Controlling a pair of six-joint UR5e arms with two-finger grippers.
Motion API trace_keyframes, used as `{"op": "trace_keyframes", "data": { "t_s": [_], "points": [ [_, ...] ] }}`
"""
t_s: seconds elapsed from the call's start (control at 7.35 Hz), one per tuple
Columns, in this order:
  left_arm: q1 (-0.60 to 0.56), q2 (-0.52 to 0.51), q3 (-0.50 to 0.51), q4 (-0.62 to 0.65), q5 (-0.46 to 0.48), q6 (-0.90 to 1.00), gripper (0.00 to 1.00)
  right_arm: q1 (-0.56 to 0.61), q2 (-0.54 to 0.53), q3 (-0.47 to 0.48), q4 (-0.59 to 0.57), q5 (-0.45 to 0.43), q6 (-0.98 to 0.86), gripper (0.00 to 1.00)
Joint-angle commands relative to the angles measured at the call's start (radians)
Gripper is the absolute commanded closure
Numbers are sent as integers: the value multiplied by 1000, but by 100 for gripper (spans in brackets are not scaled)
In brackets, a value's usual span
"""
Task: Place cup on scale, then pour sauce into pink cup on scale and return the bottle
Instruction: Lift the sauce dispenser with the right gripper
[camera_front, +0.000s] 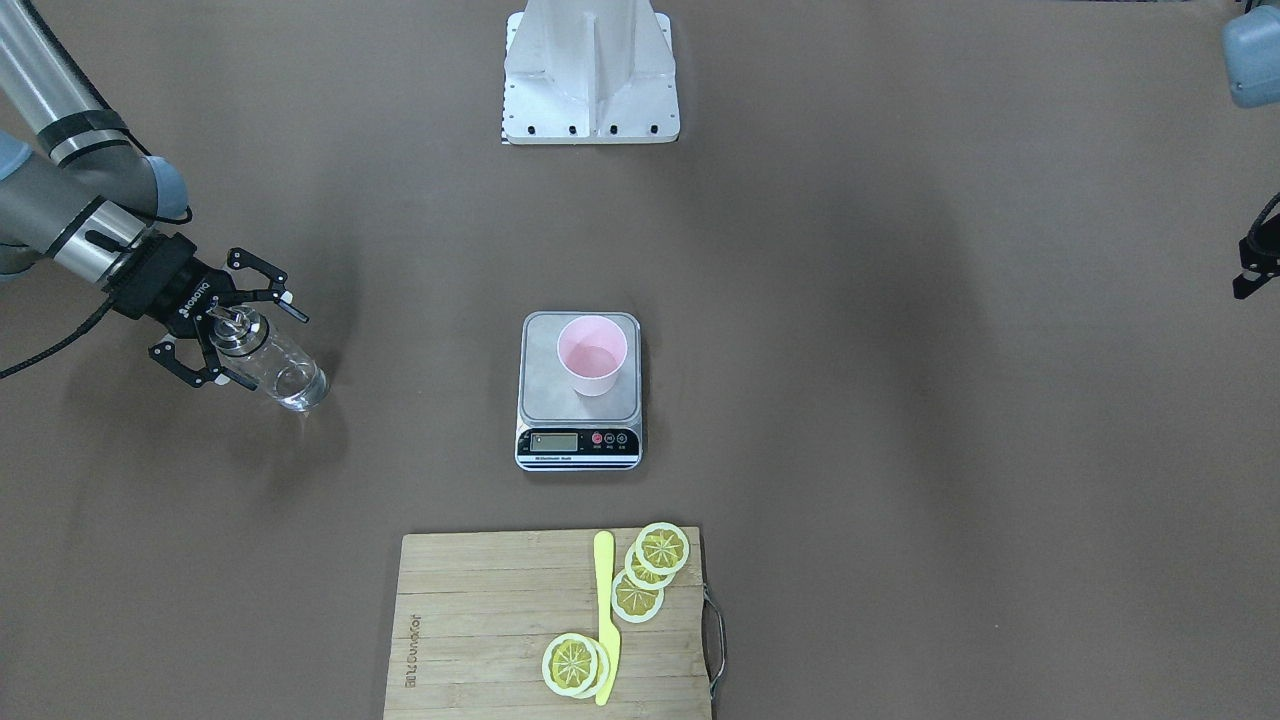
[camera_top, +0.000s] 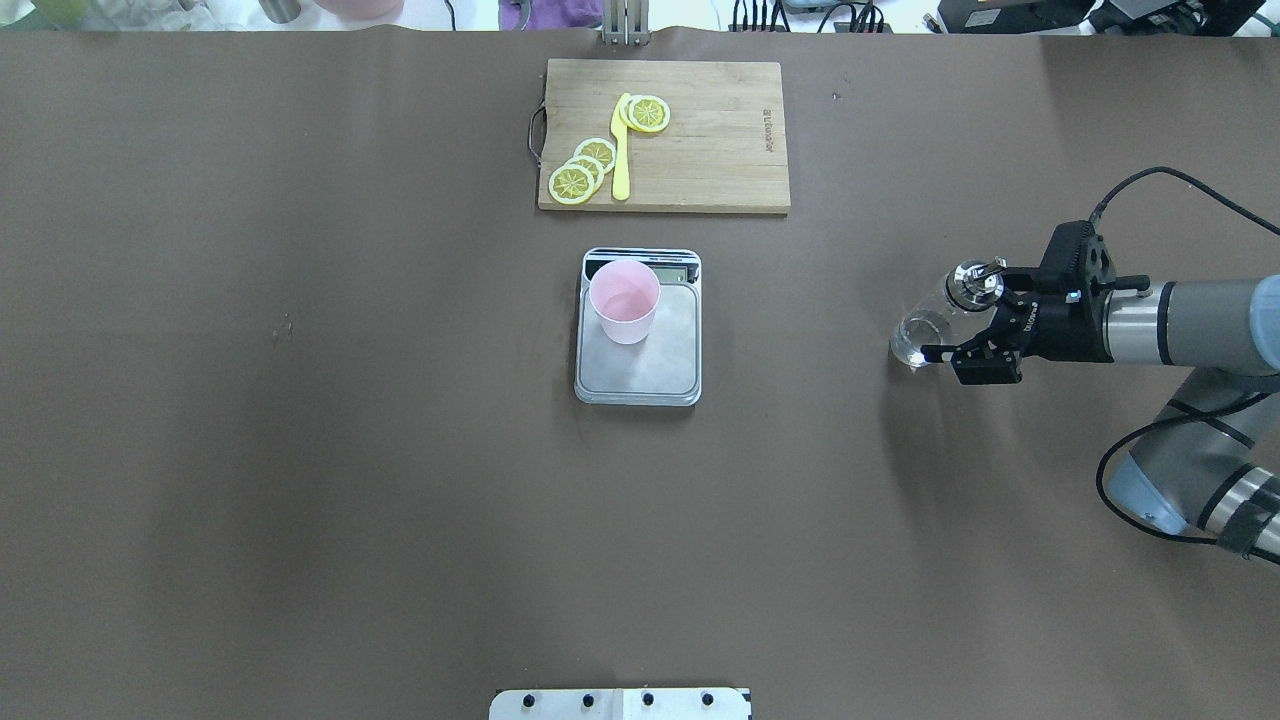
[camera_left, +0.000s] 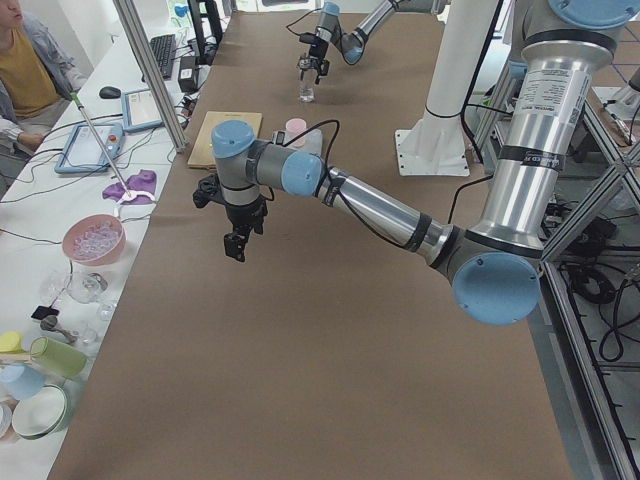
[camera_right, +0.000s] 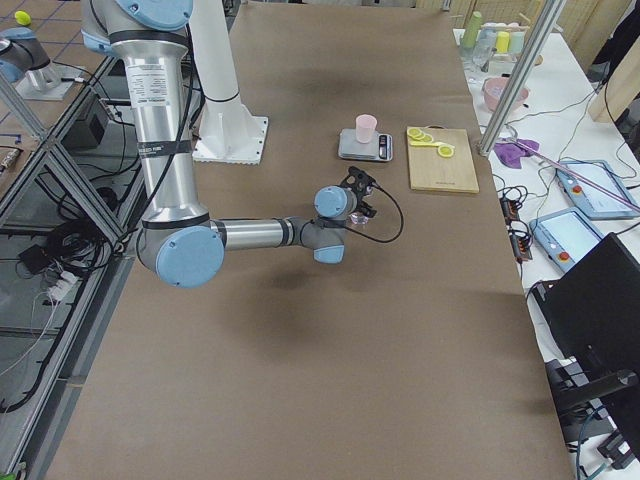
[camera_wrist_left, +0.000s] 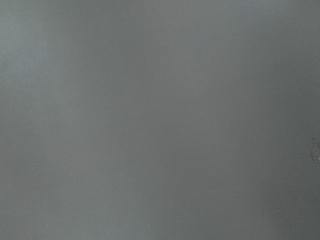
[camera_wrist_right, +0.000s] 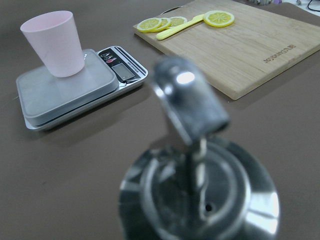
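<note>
Bottle (camera_front: 285, 372): stands upright on the table on the robot's right, well in from that edge, about halfway between the robot-side and far edges.

- Right pincer (camera_front: 272, 350) is spread wide, one finger on each side of the bottle's upper end. There are gaps on both sides and nothing is clamped. The wrist view looks at a slant over the metal collar (camera_wrist_right: 200, 200) and spout (camera_wrist_right: 187, 100).
- Handling, my read:
  - Glass is rigid, smooth and breakable.
  - It's probably light, but I can't make out the fill level.
  - The collar is polished and likely slick, and the spout is too thin to hold.
  - I'd close on the glass body just under the collar, with moderate force and jaws square to the cylinder.
- Cup (camera_front: 592, 352) sits upright on the scale (camera_front: 545, 395) at the table's middle, well apart from the bottle.
- Cutting board (camera_front: 480, 620) with lemon slices is at the middle of the far edge.
- Left pincer (camera_left: 234, 245) hangs toward the left edge. It is open.
</note>
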Motion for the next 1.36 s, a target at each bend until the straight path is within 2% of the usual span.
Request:
{"op": "trace_keyframes", "data": {
  "t_s": [0.0, 0.54, 0.95, 1.09, 1.22],
  "points": [
    [0, -4, -8, 8, 1, -2, 2, -7, 31, -93, 102, -78, 15, 2],
    [-1, -20, -16, 37, 3, -8, 2, -62, 43, -125, 193, -120, 37, 3],
    [-3, -18, -14, 37, 3, -8, 2, -75, 48, -128, 195, -138, 38, 5],
    [-4, -18, -16, 37, 3, -8, 2, -75, 56, -130, 193, -151, 41, 7],
    [-4, -18, -17, 37, 3, -8, 2, -73, 56, -138, 195, -151, 42, 12]
  ]
}}
